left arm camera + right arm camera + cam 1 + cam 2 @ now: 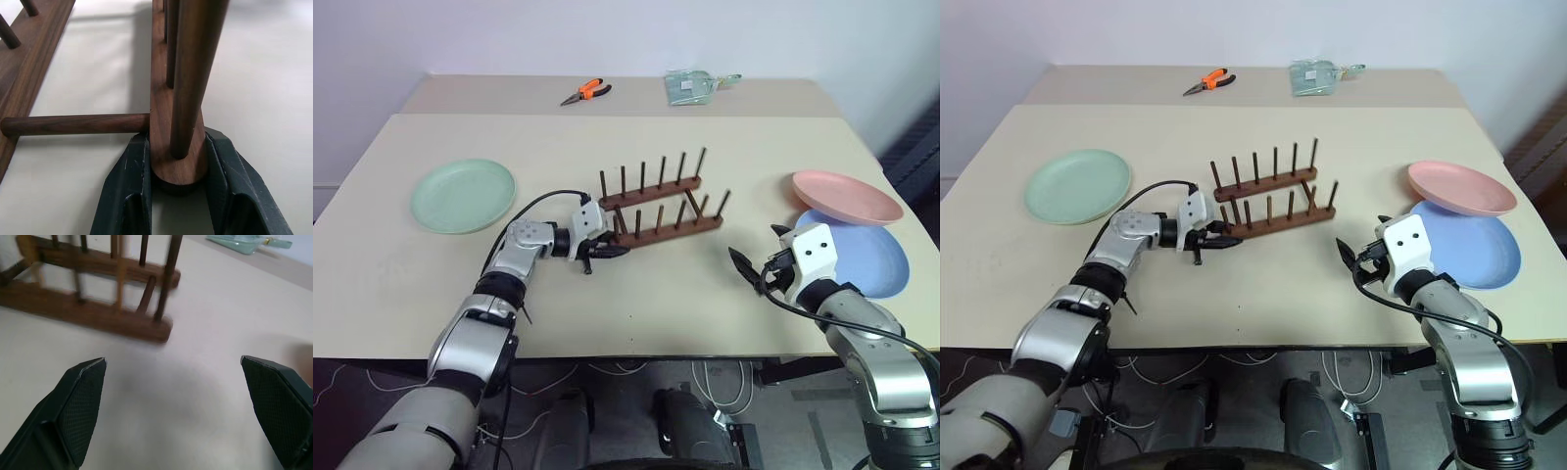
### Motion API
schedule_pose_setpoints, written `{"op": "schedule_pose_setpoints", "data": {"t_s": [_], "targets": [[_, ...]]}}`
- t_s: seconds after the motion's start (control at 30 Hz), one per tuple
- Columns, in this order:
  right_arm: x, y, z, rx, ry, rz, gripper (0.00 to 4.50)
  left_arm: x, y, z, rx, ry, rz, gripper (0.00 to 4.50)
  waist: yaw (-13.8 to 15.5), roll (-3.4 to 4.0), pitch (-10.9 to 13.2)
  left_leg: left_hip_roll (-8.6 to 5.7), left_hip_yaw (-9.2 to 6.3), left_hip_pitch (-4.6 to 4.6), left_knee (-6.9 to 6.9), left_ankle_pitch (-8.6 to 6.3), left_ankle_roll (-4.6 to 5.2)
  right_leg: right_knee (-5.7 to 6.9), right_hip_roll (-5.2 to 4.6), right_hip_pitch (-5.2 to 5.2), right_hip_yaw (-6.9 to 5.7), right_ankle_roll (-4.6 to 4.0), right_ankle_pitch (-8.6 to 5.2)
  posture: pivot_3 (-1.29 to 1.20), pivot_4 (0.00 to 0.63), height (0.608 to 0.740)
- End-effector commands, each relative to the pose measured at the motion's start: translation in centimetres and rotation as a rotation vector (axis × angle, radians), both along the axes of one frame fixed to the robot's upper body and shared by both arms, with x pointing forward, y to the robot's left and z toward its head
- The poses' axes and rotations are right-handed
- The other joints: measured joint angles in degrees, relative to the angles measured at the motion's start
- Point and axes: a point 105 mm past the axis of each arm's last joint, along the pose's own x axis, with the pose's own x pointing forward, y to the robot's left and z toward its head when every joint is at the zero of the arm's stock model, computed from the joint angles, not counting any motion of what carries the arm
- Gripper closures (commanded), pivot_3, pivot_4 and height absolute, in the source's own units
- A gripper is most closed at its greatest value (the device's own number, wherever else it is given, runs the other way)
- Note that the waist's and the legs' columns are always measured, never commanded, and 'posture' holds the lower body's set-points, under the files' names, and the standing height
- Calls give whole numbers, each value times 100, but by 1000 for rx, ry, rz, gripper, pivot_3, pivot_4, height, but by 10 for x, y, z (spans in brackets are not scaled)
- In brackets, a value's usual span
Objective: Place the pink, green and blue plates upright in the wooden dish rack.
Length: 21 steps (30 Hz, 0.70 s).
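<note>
At tabletop centre: left claw (173, 196) pinching rack (661, 208) end bar; right claw (181, 406) spread. Green plate (462, 195) at ten o'clock, pink (847, 196) over blue (871, 259) at three. Risk: rack tipping if tugged.
</note>
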Motion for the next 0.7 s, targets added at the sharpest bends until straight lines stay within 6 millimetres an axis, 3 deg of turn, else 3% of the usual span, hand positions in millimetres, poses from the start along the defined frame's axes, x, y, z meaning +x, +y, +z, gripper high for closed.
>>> {"op": "schedule_pose_setpoints", "data": {"t_s": [0.03,0.2,0.3,0.37,0.47,0.53,0.63,0.67,0.7], "targets": [[-6,-20,11,-43,-26,-29,0,-17,-1,2,70,-2,-125,3218,9,0,0,0,0,0,0,0,0,0,0,0,0,-1,0,0,150,732],[-19,-33,7,-81,15,-35,0,-14,9,1,104,28,-63,697,1,2,-1,0,0,-1,5,0,0,0,-1,1,1,-1,-1,0,150,732],[-34,-42,0,-101,77,-23,0,-19,26,4,105,75,-22,697,-13,4,-2,1,-1,0,0,-1,2,2,0,1,0,2,-2,0,150,732],[-43,-30,-8,-96,131,54,549,-22,40,7,106,112,20,621,-47,5,-2,2,0,3,-2,-2,3,7,1,-2,1,2,-2,0,150,732],[-52,-7,-17,-99,186,164,1826,-34,51,9,98,186,34,1448,-88,11,-6,12,1,15,-1,-2,3,21,9,-2,2,-3,-2,0,150,732],[-52,5,-24,-94,207,205,2854,-48,51,8,101,238,-4,2425,-101,15,-9,12,1,19,3,-2,3,35,9,-2,3,-24,-15,0,150,732],[-44,14,-37,-130,230,214,4439,-66,33,1,100,265,-50,4012,-47,15,-9,12,2,16,8,-2,2,36,5,-2,2,-28,-18,0,150,732],[-40,14,-40,-144,229,199,4500,-69,25,-2,95,261,-54,4434,-27,14,-9,11,2,14,10,-2,2,36,5,-3,2,-27,-19,0,150,732],[-35,14,-42,-149,224,183,4500,-71,17,-3,80,261,-55,4434,3,14,-10,11,2,12,13,-2,2,33,5,-3,2,-28,-19,0,150,732]]}}
